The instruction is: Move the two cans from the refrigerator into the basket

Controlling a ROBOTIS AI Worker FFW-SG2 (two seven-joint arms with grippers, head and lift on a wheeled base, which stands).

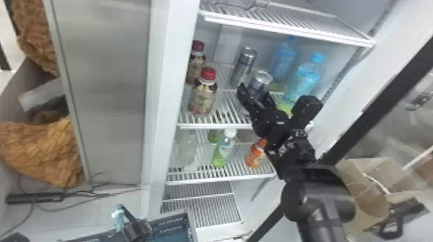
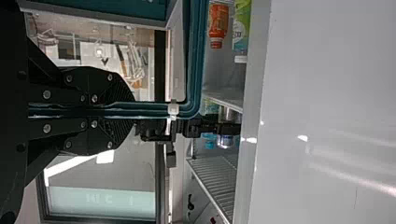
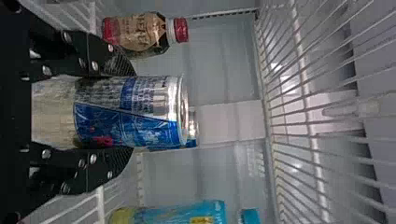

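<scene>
My right gripper (image 1: 256, 96) reaches into the refrigerator at the front can (image 1: 261, 80), which stands upright on the middle shelf. In the right wrist view, the right gripper (image 3: 133, 112) has one finger against each side of this silver-and-blue can (image 3: 152, 112). A second, silver can (image 1: 244, 66) stands behind it, to the left. At the bottom of the head view, my left gripper (image 1: 137, 228) is at the basket (image 1: 190, 222); in the left wrist view, the left gripper (image 2: 116, 110) is shut on the teal rim of the basket (image 2: 194, 70).
Two red-capped bottles (image 1: 203, 96) stand left of the cans, and blue bottles (image 1: 304, 79) stand to their right. Green (image 1: 224, 149) and orange (image 1: 256, 154) bottles occupy the shelf below. A wire shelf (image 1: 283, 24) hangs above. The refrigerator's left wall (image 1: 167, 96) separates the cans from the basket side.
</scene>
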